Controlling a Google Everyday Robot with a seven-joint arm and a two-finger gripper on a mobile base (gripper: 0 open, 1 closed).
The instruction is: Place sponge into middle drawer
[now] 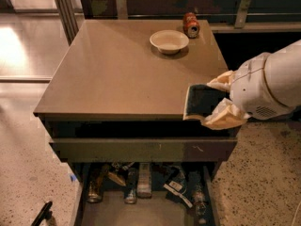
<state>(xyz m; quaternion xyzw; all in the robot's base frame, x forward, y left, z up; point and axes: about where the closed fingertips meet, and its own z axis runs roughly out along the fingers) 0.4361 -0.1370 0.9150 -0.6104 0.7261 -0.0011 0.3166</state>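
The white arm runs off the right edge, so only its rounded end and the gripper point(217, 101) show. Part of the sponge point(203, 99) is covered by the cream-coloured jaws, which pinch it from two sides, one jaw along its far edge and one along its near edge. What shows of the sponge is a dark green face turned upward, with a thin pale strip along the left and near edges. It hangs over the front right corner of the tabletop point(117, 74), partly past the front rim; whether it touches the surface I cannot tell.

Under the tabletop's front edge lies a dark gap, then a flat drawer front point(141, 148). Below that, the middle drawer point(141, 214) stands pulled out, and its near end is cut off by the bottom of the view. Its grey floor is bare toward the front, and cans and bottles point(136, 185) crowd the back, too dim to name singly.

Toward the back of the tabletop sits a white bowl point(169, 41), and at its back right a red can point(190, 24). A dark thing point(41, 214), perhaps a handle, lies off the tabletop's front left corner.
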